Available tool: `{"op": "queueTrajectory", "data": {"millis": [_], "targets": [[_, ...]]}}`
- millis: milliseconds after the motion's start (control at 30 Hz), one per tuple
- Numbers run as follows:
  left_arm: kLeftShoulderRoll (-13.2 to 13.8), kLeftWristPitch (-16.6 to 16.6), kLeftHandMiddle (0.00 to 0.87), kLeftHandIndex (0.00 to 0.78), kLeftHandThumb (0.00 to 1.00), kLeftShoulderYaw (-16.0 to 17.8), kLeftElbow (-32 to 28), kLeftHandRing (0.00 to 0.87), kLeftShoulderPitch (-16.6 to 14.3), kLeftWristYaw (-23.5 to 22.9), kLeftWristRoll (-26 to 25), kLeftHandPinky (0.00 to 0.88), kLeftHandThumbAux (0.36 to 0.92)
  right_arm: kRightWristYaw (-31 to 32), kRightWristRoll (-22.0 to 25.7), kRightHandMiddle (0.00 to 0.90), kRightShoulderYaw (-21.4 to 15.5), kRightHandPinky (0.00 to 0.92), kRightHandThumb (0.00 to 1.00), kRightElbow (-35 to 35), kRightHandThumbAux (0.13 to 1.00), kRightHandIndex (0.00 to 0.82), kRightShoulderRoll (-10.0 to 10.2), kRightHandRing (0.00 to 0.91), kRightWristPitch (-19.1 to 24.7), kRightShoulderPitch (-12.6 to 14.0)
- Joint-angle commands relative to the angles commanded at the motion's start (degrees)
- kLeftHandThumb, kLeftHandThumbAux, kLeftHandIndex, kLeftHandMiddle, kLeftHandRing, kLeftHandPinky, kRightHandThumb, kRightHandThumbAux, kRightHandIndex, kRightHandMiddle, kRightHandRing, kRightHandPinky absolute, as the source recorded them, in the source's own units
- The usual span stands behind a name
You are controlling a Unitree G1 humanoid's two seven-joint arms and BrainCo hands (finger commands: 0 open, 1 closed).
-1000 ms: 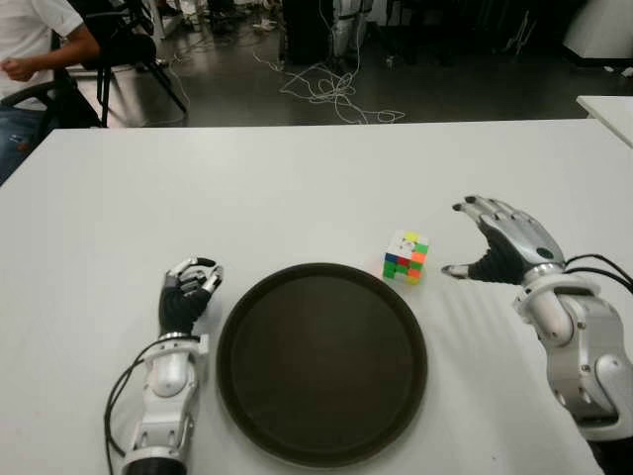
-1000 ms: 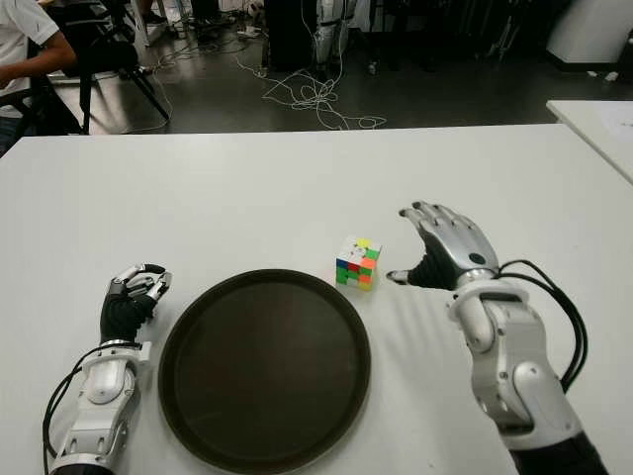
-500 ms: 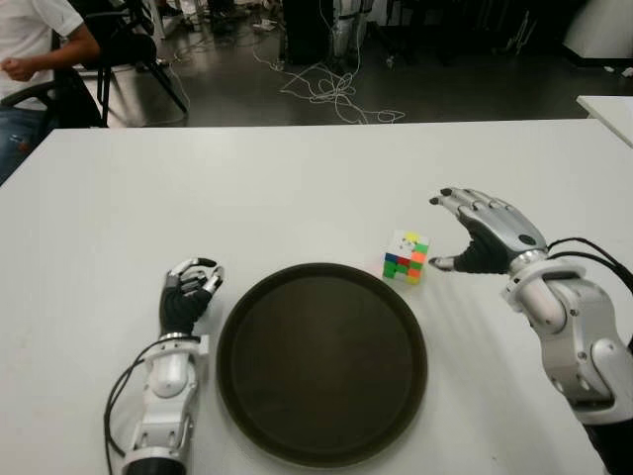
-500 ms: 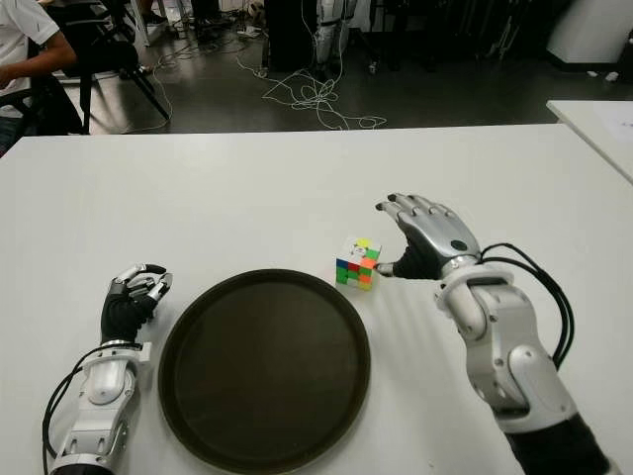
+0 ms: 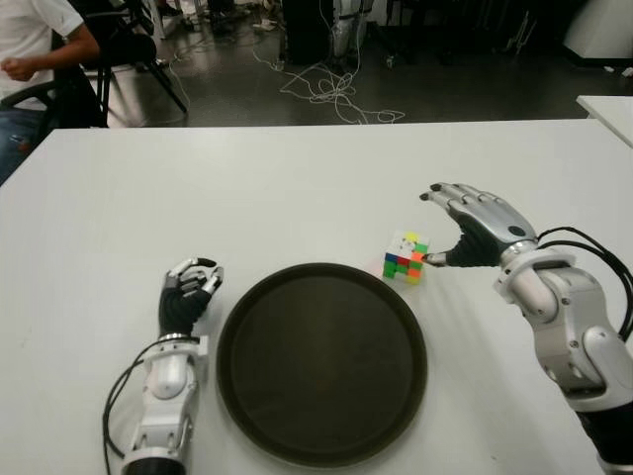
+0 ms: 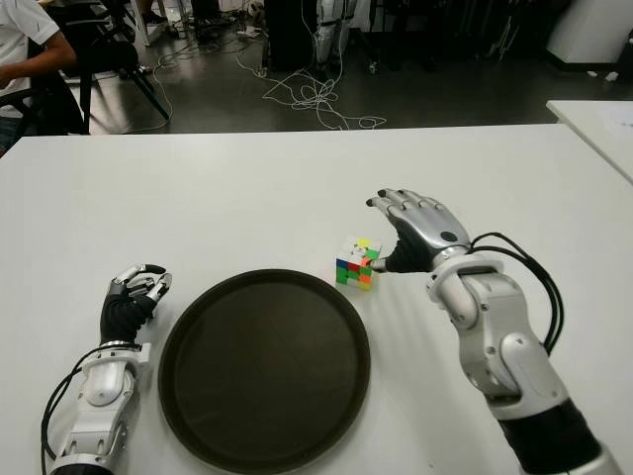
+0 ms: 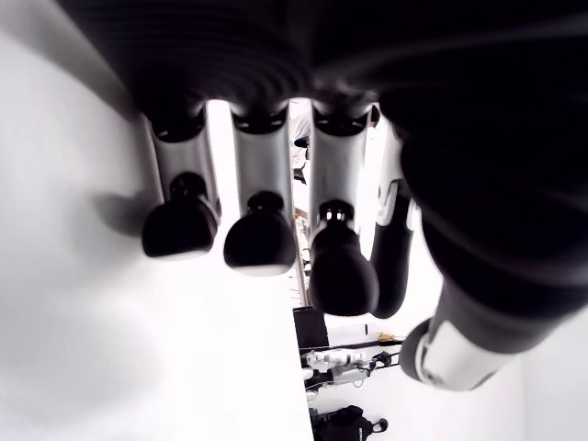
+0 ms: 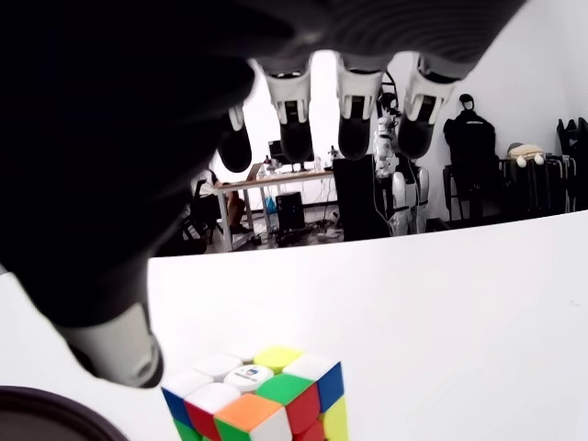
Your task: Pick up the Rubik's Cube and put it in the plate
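Two hands in my view. Left hand [image 5: 185,294] sits left of the plate [image 5: 321,362], fingers curled in, holding nothing. Plate is dark, round, at the near middle of the white table [image 5: 247,188]. Rubik's Cube [image 5: 406,256] stands on the table just beyond the plate's far right rim. Right hand [image 5: 477,228] is just right of the cube, fingers spread, thumb close beside it, not gripping.

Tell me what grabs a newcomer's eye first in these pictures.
The bright Rubik's Cube stands out on the white table, just off the far right rim of the big dark plate. The right hand hovers beside it, fingers spread. The left hand shows curled left of the plate.
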Motion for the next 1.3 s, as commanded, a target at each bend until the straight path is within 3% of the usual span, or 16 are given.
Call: {"op": "queueTrajectory", "data": {"millis": [500,767,1300], "targets": [[-0.5,-2.5,0.820,0.443,0.702,0.5,0.5,0.839,0.2,-0.7,-1.3,0.821,0.707,1.2,0.4,0.000,1.8,0.001,0.229,1.0,0.725,0.000,1.7,0.000,1.8,-2.5],[-0.3,-4.5,0.821,0.443,0.701,0.5,2.1,0.837,-0.2,-1.4,-1.7,0.814,0.707,1.8,0.1,0.000,2.2,0.053,0.220,1.5,0.720,0.000,2.1,0.000,2.5,-3.1],[-0.4,-2.6,0.814,0.443,0.702,0.9,1.7,0.831,-0.5,-2.3,-2.9,0.815,0.707,1.9,0.6,0.000,2.3,0.046,0.231,2.4,0.706,0.000,2.1,0.000,2.8,-4.1]]}}
